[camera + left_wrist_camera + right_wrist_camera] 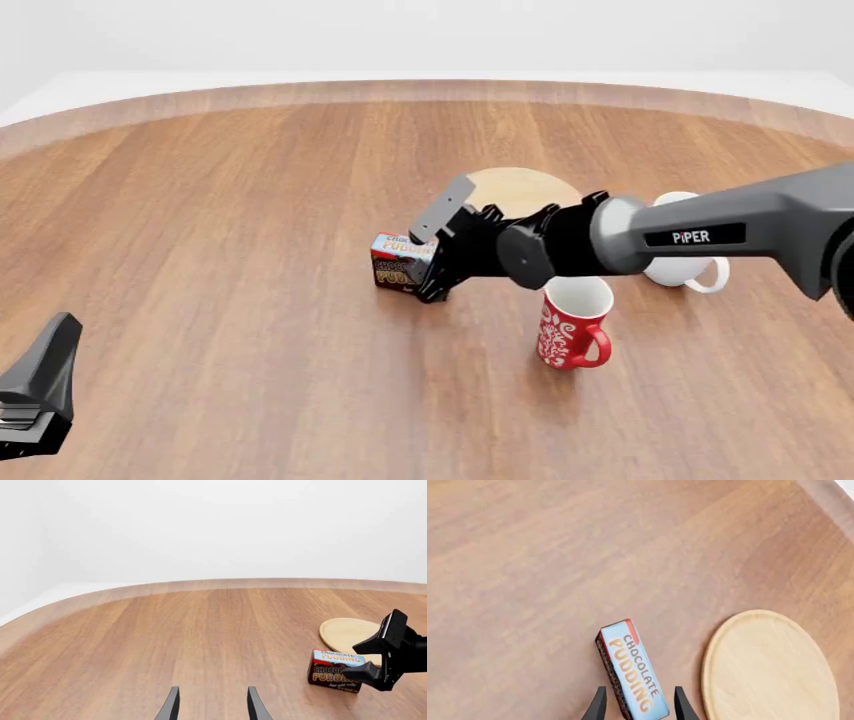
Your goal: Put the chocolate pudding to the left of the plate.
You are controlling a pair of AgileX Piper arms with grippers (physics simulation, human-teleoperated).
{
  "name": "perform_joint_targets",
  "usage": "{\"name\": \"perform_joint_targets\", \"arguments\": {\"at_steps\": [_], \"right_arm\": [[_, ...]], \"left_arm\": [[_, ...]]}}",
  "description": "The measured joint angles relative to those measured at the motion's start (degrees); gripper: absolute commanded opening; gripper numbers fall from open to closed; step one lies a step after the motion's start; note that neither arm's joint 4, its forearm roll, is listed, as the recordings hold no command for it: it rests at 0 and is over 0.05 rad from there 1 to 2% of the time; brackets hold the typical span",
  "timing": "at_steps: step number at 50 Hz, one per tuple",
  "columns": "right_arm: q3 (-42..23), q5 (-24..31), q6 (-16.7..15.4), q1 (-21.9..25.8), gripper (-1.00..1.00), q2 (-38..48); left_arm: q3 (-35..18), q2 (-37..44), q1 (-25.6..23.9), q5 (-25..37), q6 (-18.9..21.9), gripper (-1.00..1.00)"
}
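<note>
- "CHOCOLATE PUDDING" is read in orange and white on the chocolate pudding (632, 675); "PIPER" is printed in white on the right arm (721, 235).
- The box is seen as dark brown with a light-blue top band, standing on the desk (240, 220) just left of the plate (523, 190).
- One plate, one box, one red mug (571, 325) and one white mug (683, 262) are counted.
- The right gripper (636, 706) is set around the box, jaws either side; firm contact cannot be told.
- The left gripper (211, 705) is held with jaws apart, nothing between them.

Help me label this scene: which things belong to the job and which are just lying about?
Job: chocolate pudding, plate, right gripper with fingers either side of the box.
Lying about: red mug, white mug; left gripper open, idle.
</note>
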Motion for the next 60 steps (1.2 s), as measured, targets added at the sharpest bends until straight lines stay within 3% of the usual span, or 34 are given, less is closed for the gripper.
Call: {"name": "perform_joint_targets", "arguments": {"at_steps": [23, 24, 37, 60], "right_arm": [[-1.04, -0.17, 0.15, -0.26, 1.0, 1.96], [-1.03, -0.19, 0.16, -0.24, -1.0, 2.0], [0.2, -1.46, -0.24, 0.39, -1.0, 0.73], [1.27, 0.77, 3.4, 2.1, -1.0, -5.93]], "left_arm": [[0.0, 0.0, 0.0, 0.0, 0.0, 1.0], [0.0, 0.0, 0.0, 0.0, 0.0, 1.0], [0.0, 0.0, 0.0, 0.0, 0.0, 1.0], [0.0, 0.0, 0.0, 0.0, 0.0, 1.0]]}}
